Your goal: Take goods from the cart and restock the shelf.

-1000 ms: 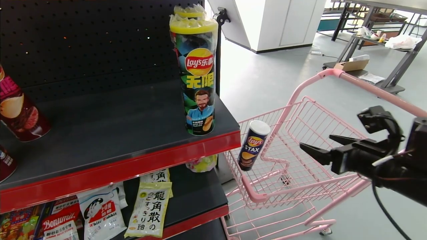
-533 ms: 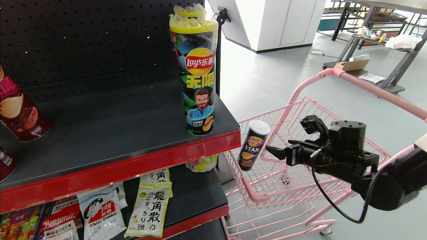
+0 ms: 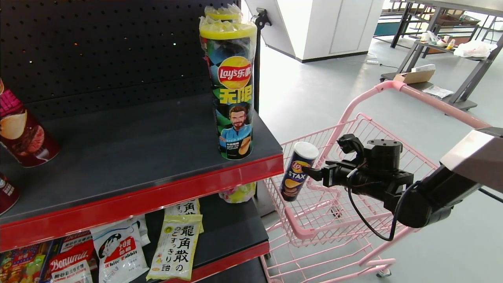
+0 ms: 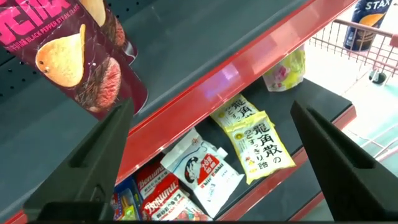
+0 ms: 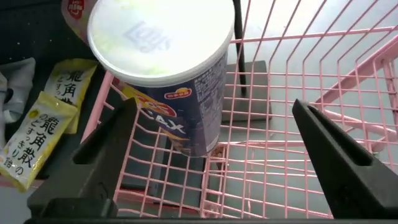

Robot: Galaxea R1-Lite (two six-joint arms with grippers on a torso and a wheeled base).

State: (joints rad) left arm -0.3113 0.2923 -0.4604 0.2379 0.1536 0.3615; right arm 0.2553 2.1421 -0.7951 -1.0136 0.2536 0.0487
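A blue chip can with a white lid stands tilted in the front corner of the pink cart, close to the shelf's red edge. My right gripper is open and level with the can's upper half, fingertips right at it. In the right wrist view the blue chip can sits just ahead of the open right gripper, nearer one finger. My left gripper is open and holds nothing, over the shelf's red edge beside a dark red chip can.
A tall green chip can stands at the shelf's right front corner, near the cart. Dark red cans stand at the far left. Candy bags lie on the lower shelf. Tables stand far behind the cart.
My right arm has swung left over the cart, bringing the open gripper from the cart's far side up to the blue chip can. The can and shelf goods have not moved.
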